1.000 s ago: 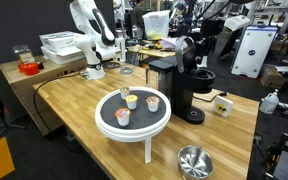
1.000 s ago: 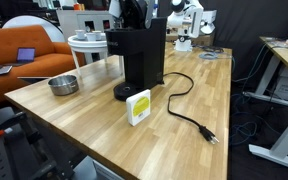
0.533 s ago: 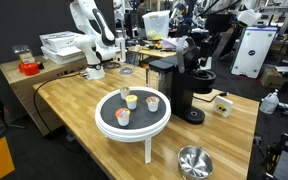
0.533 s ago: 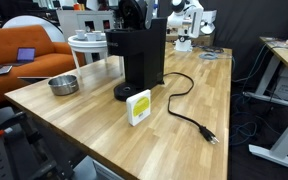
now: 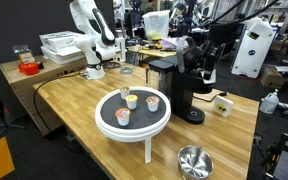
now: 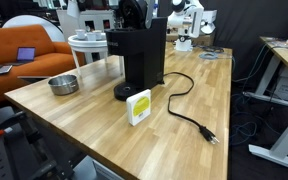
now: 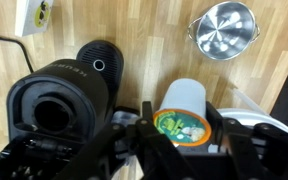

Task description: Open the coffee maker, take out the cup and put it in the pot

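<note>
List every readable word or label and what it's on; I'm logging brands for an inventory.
Only one word reads clearly enough to quote.
coffee maker top: faint lettering, KEURIG.
cup lid: green and orange print, unreadable.
yellow-and-white box: markings too small.

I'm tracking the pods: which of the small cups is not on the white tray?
The green-topped cup, clamped in the gripper next to the open coffee maker; the other four cups stand on the white tray.
</note>
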### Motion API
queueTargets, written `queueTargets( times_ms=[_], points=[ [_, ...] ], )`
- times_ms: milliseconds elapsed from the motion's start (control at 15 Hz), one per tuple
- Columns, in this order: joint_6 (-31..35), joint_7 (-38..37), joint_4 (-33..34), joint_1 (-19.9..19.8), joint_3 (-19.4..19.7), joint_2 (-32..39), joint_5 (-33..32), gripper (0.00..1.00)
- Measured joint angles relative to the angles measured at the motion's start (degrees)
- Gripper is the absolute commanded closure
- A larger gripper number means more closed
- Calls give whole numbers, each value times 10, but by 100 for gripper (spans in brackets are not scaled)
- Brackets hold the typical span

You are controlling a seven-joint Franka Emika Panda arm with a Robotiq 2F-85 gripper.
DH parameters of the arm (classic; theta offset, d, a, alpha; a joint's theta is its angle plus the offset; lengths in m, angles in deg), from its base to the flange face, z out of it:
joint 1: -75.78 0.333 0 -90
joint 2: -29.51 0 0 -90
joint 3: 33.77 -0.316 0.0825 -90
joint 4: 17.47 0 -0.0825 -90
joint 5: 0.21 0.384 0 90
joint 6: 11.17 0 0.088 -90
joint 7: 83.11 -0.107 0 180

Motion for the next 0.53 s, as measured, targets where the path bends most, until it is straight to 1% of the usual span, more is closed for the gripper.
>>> queueTargets(
  times_ms=[333, 533],
  points=[
    [26, 0, -23, 29, -28, 7, 8, 74],
    [39, 0, -35, 32, -30, 18, 8, 74]
  ],
)
